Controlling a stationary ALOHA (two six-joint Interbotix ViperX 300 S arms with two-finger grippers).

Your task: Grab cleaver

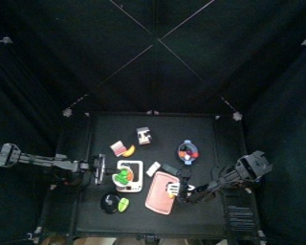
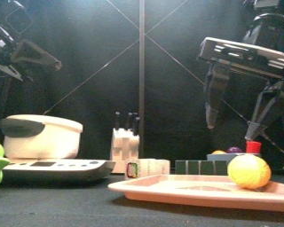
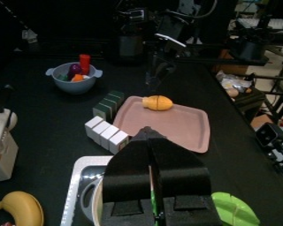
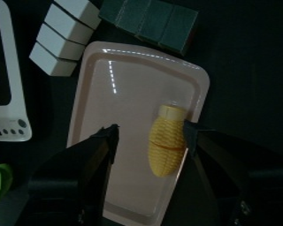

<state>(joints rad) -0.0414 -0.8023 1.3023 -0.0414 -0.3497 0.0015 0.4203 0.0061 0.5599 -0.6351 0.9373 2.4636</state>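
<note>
A small whitish upright thing with short dark tops (image 2: 124,146) stands at the back of the table and is a knife block that may hold the cleaver; it also shows in the top view (image 1: 142,134). I cannot tell for certain. My right gripper (image 4: 156,146) is open and hangs above the pink board (image 4: 120,106), jaws either side of a yellow fruit (image 4: 168,141); it also shows in the front view (image 2: 237,124). My left gripper (image 3: 156,141) is shut and empty, above the white-framed item (image 3: 91,172) at the table's left.
A grey bowl (image 3: 73,78) with red and orange pieces stands at the back. White blocks (image 3: 109,132) and dark green blocks (image 3: 109,101) lie beside the board. A white cooker (image 2: 40,137) and a green thing (image 3: 240,212) are near the front left.
</note>
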